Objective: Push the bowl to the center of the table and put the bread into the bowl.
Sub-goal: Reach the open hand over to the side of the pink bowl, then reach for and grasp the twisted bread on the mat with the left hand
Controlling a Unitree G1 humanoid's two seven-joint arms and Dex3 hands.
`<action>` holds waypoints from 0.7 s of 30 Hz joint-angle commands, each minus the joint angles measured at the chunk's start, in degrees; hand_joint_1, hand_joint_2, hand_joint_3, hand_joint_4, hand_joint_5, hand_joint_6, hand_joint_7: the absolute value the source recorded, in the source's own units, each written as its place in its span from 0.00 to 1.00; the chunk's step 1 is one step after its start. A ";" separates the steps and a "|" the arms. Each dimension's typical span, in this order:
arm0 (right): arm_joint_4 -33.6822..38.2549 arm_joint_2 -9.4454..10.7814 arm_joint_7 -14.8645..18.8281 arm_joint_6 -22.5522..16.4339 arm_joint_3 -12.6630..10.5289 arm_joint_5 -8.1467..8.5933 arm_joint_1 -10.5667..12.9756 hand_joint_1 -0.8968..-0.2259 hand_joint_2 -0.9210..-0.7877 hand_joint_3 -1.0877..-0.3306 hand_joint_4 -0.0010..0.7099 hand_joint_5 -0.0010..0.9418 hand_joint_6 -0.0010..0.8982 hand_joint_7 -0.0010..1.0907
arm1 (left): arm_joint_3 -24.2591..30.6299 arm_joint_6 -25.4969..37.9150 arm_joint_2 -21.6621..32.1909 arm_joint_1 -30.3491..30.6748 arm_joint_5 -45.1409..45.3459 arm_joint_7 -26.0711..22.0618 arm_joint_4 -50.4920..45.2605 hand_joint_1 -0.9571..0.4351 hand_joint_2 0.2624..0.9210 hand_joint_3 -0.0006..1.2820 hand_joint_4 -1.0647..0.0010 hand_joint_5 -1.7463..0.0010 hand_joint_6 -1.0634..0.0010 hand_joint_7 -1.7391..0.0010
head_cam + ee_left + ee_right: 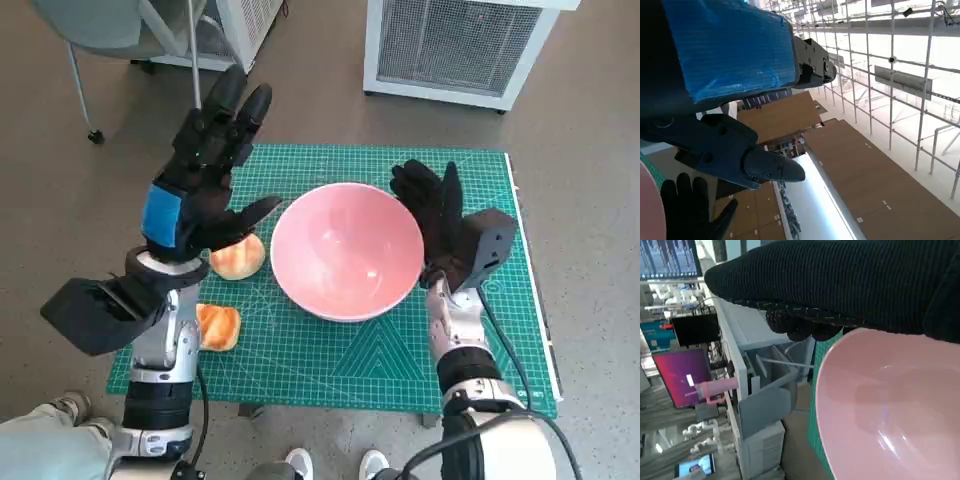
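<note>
In the head view, nearest the camera, the robot's two pale forearms rise from the near edge. The left robot hand [205, 175] is raised above the left part of the bench [410, 360], fingers spread and holding nothing. Beneath it lies one bread [238, 256] roll, just left of the pink bowl [347, 250]; a second bread piece [218, 327] lies nearer, on the left part of the green mat [380, 360]. The bowl stands upright about mid-mat. The right robot hand [435, 210] lies flat against the bowl's right rim, fingers stretched out together, gripping nothing. A white cabinet [455, 45] stands on the floor beyond the bench.

In the left wrist view, the blue-taped back of the left robot hand [725, 75] fills the upper left of the frame, fingers apart; the gloved right robot hand [690, 212] shows below.

In the right wrist view, the glove [850, 285] lies along the pink bowl [890, 410] rim.
</note>
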 commanded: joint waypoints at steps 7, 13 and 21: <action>-3.35 -2.66 -2.36 -6.53 1.66 -2.27 0.01 0.32 0.00 0.41 0.39 0.00 0.15 0.37 | -0.14 0.55 -0.14 0.92 -0.52 -0.36 -1.22 0.43 1.00 0.12 0.79 1.00 0.75 1.00; -9.56 -2.65 0.09 -14.73 3.35 -2.46 1.51 0.31 0.00 0.40 0.39 0.00 0.15 0.37 | -0.72 0.88 -0.77 0.53 -0.42 -0.19 -1.74 0.43 1.00 0.13 0.79 1.00 0.75 1.00; -21.65 -3.67 6.60 -22.15 6.42 -0.88 4.88 0.34 0.00 0.34 0.40 0.00 0.09 0.46 | -1.15 1.04 -1.30 -0.40 -0.97 -0.84 -1.80 0.43 1.00 0.13 0.79 1.00 0.75 1.00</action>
